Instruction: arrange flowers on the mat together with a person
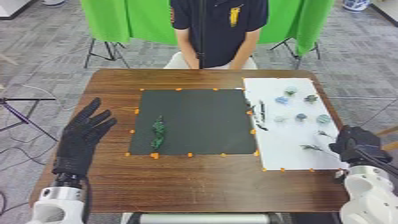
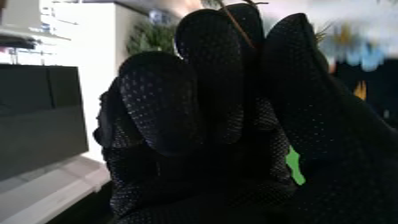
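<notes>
In the head view, my right hand (image 1: 355, 144) is at the right edge of the white sheet (image 1: 280, 130), beside small sprigs (image 1: 311, 148). Seen from the right wrist, that hand (image 2: 218, 85) has curled fingers and its thumb against a thin brown stem (image 2: 236, 24); the stem's far end is cut off. On the dark mat (image 1: 200, 120) lies one green leafy sprig (image 1: 158, 132), towards the mat's left side. Several pale and blue flowers (image 1: 282, 100) rest on the sheet. My left hand (image 1: 83, 134) is held left of the mat with its fingers straight.
Orange tape pieces (image 1: 155, 156) mark the edges of mat and sheet on the brown wooden table (image 1: 195, 185). A dark, thin branch-like piece (image 1: 260, 114) lies along the sheet's left edge, beside the mat.
</notes>
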Robot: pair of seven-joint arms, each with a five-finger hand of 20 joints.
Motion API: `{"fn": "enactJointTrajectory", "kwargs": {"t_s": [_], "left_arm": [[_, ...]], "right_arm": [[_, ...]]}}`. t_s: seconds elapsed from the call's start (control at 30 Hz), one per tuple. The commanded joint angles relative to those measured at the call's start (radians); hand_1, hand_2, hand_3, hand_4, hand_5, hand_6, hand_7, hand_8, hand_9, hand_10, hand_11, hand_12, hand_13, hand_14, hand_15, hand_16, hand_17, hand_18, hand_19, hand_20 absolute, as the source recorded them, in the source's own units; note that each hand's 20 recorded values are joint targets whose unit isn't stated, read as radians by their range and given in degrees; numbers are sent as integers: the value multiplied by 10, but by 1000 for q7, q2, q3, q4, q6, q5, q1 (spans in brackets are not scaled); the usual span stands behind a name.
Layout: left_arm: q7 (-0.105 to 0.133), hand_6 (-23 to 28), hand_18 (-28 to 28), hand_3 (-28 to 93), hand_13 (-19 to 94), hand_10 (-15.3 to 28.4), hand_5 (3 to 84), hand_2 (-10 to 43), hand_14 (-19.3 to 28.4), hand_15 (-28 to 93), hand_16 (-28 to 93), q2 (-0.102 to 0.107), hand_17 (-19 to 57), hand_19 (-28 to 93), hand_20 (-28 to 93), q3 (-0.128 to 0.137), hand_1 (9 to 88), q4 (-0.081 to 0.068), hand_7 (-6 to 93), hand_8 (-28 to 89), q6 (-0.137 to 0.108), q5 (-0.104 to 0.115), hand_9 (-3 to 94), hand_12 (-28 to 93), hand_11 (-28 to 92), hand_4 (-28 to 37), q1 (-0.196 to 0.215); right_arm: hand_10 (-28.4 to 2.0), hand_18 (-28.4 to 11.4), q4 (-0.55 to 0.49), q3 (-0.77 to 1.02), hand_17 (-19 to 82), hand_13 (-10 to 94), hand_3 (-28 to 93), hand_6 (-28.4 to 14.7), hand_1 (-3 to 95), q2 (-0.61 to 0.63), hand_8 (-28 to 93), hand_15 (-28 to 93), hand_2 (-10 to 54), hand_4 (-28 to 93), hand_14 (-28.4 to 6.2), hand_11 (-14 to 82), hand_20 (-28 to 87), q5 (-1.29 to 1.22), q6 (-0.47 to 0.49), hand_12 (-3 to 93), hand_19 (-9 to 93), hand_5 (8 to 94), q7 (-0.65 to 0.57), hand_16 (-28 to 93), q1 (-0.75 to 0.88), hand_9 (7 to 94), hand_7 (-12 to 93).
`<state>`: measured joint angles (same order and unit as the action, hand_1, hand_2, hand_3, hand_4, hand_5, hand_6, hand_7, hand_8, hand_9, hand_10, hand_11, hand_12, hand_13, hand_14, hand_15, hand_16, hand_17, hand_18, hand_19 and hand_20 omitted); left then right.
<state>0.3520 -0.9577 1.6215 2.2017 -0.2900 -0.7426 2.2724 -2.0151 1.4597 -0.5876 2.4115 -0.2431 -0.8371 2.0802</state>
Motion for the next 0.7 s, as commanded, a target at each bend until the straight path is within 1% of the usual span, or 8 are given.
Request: {"fn": "enactJointTrajectory", "kwargs": {"t_s": [0.03,0.17,0.27,0.3,0.47,0.5,0.67,0.7], "left_arm": [[13,26,199,813,255,165,346,27,239,310,-37,7,-106,381,106,9,240,7,131,-104,-18,11,348,92,187,-234,17],[14,26,200,813,255,165,346,27,239,310,-38,2,-106,381,106,17,240,12,131,-104,-26,12,349,91,187,-234,32],[8,26,199,813,255,167,346,27,239,311,-37,2,-106,381,106,25,240,16,131,-104,-30,9,349,91,186,-234,41],[14,26,199,813,255,167,346,27,239,311,-38,5,-106,381,106,22,240,16,131,-104,-37,14,349,91,186,-234,44],[0,26,199,812,255,166,346,27,239,311,-38,-4,-106,380,106,24,239,18,132,-104,-30,7,349,92,187,-234,46],[3,26,199,812,255,167,346,28,239,311,-38,-2,-106,380,106,25,239,20,132,-104,-33,9,349,92,187,-234,48],[-11,25,199,813,254,167,346,28,239,311,-38,-9,-106,380,106,29,239,19,132,-104,-25,2,349,91,187,-233,41],[-6,25,199,812,255,166,346,28,238,311,-38,-4,-106,380,106,26,239,19,132,-104,-27,5,349,91,186,-233,41]], "right_arm": [[-118,-220,-172,-8,458,842,635,-2,563,24,61,630,-88,-283,-80,372,286,-54,-36,217,932,891,46,190,-156,895,150],[-118,-223,-233,-130,461,844,639,-8,564,38,68,632,-90,-283,-81,372,297,-115,2,219,932,893,106,193,-330,897,147],[-120,-225,-245,-272,464,846,640,-11,567,-8,71,636,-91,-283,-81,374,305,-130,35,221,932,895,132,195,-492,899,145],[-120,-226,-238,-317,465,847,642,-12,566,-37,71,637,-92,-283,-81,375,308,-140,44,221,932,896,142,196,-543,899,144],[-121,-228,-175,-541,465,846,649,-15,564,-212,76,639,-93,-283,-83,379,319,-141,107,224,932,897,150,197,-775,899,142],[-121,-228,-161,-582,466,847,652,-15,563,-240,77,639,-93,-283,-83,379,320,-142,120,224,932,897,153,197,-807,899,142],[-122,-229,-64,-763,466,846,659,-16,559,-368,81,642,-93,-283,-85,381,324,-105,171,224,932,896,149,198,-912,897,140],[-123,-229,-36,-792,466,846,660,-16,559,-397,81,643,-93,-283,-85,382,325,-93,179,225,932,897,144,198,-927,897,139]]}}
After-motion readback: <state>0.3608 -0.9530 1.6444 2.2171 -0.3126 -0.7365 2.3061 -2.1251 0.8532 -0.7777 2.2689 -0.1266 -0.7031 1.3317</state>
